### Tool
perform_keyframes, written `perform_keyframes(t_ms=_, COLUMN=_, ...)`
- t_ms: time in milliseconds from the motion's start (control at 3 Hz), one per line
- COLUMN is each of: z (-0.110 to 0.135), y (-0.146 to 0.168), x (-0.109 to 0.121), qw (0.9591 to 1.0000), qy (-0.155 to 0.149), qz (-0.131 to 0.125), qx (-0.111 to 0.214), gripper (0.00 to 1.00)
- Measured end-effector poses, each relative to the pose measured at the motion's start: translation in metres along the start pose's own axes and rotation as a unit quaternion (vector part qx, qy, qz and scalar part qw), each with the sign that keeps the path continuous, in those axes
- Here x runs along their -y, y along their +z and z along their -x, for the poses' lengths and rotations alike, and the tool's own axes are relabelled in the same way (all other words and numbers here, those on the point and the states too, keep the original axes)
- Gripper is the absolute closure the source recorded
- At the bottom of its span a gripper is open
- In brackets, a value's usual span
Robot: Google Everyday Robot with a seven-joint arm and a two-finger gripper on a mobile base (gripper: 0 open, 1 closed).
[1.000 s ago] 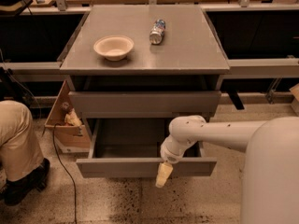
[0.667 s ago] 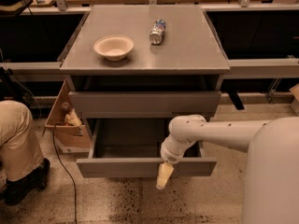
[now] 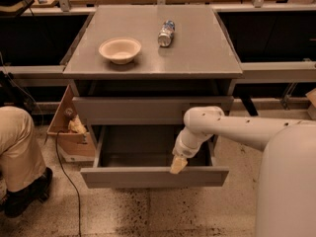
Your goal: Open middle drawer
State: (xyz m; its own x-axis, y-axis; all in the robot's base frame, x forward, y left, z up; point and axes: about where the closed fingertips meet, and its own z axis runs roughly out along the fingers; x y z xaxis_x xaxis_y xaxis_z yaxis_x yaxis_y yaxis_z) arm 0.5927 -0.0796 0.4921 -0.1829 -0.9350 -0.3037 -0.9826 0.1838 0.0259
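Observation:
The grey cabinet (image 3: 153, 58) has an upper drawer that is partly open. Below it the middle drawer (image 3: 148, 177) is pulled far out, and its shallow grey tray (image 3: 133, 144) is bare. The lowest drawer is hidden under it. My white arm (image 3: 222, 127) reaches in from the right. My gripper (image 3: 178, 164), with tan tips, hangs down at the top edge of the middle drawer's front panel, right of its centre. Whether it touches the panel is unclear.
A beige bowl (image 3: 120, 50) and a lying can (image 3: 166, 32) are on the cabinet top. A person's leg and shoe (image 3: 17, 157) are at the left, beside a cardboard box (image 3: 69, 132) and a floor cable (image 3: 69, 181). Benches run behind.
My gripper has risen from in front of the drawer's front panel to its top edge. The drawer stays pulled out as before.

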Motion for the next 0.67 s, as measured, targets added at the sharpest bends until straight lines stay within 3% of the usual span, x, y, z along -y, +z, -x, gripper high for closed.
perform_keyframes(t_ms=333, z=0.0001, y=-0.0156, x=0.0145, qw=1.0000, qy=0.000, qz=-0.008, qx=-0.003, gripper=0.71)
perform_keyframes(t_ms=667, z=0.0014, y=-0.0135, x=0.0230, qw=0.9993, qy=0.009, qz=-0.019, qx=0.030, gripper=0.93)
